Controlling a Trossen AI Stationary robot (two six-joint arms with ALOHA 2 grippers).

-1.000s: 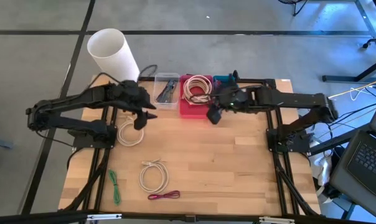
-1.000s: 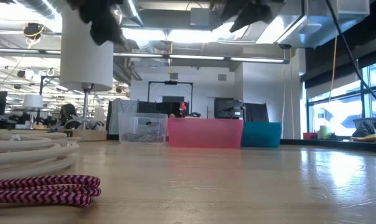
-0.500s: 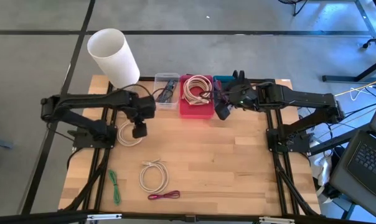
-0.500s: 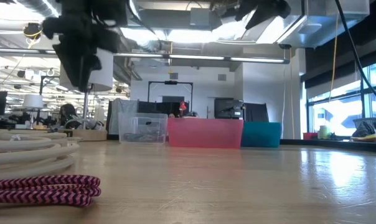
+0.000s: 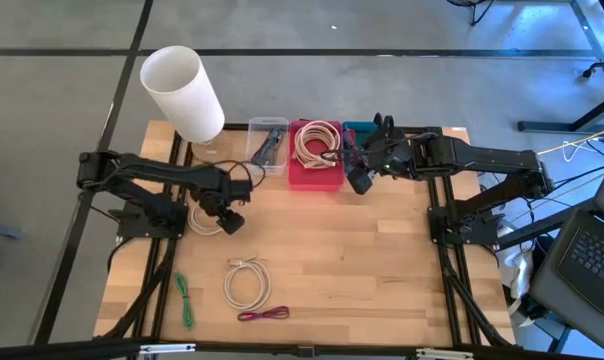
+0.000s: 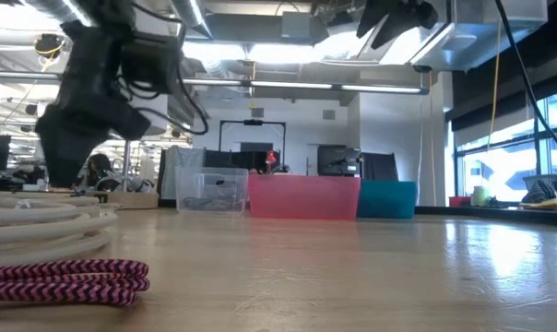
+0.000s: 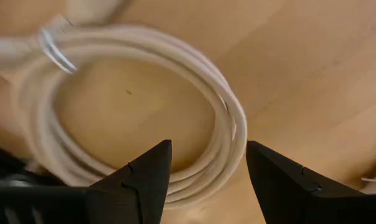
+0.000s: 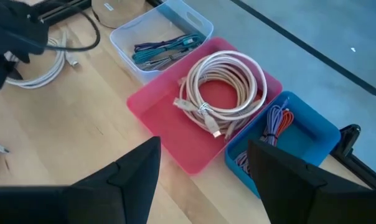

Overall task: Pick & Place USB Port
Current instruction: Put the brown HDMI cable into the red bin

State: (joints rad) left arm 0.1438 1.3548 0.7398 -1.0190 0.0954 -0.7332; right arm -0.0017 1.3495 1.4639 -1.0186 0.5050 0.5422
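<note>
your left gripper (image 7: 203, 180) hangs low over the coiled white cable (image 7: 138, 118) on the wooden table (image 5: 382, 270), jaws open and empty, the reach step. next, lower and close on the coil's strand. your right gripper (image 5: 360, 178) waits open, empty, beside the pink plastic bin (image 5: 317, 170).
</note>
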